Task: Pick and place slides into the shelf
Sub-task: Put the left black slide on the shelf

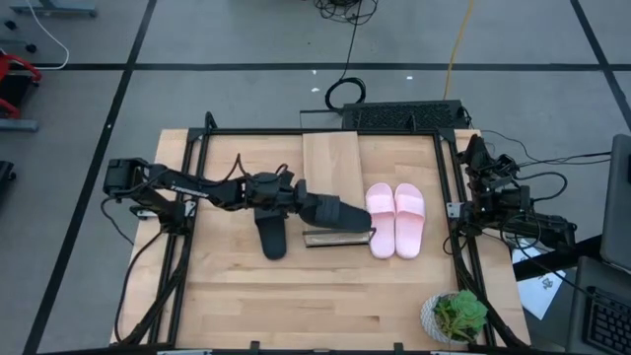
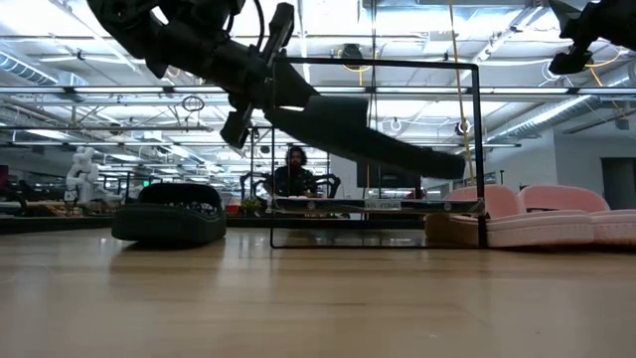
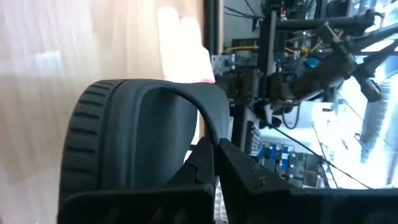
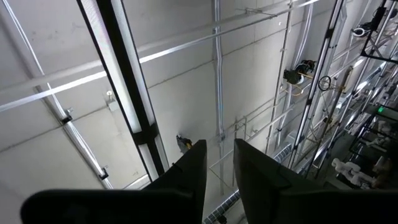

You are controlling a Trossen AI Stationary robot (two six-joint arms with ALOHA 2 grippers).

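Shelf (image 1: 331,163), a narrow pale-wood board in a thin dark frame, lies mid-table. Two matte black slides: one ribbed-soled slide (image 1: 340,211) hangs tilted over the shelf's near end, clamped by its strap in the outstretched left gripper (image 1: 308,204); the other (image 1: 272,237) rests on the table. The smooth pink pair (image 1: 396,220) sits just right of the shelf. The right gripper (image 4: 219,163), parked at the table's right edge, points upward with fingers slightly apart.

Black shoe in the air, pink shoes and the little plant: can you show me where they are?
Black slide held up (image 2: 348,124), low view, on its sole.
Pink slides (image 1: 396,219), high view, between the pair's straps.
Potted plant (image 1: 458,315), high view, on its green leaves.
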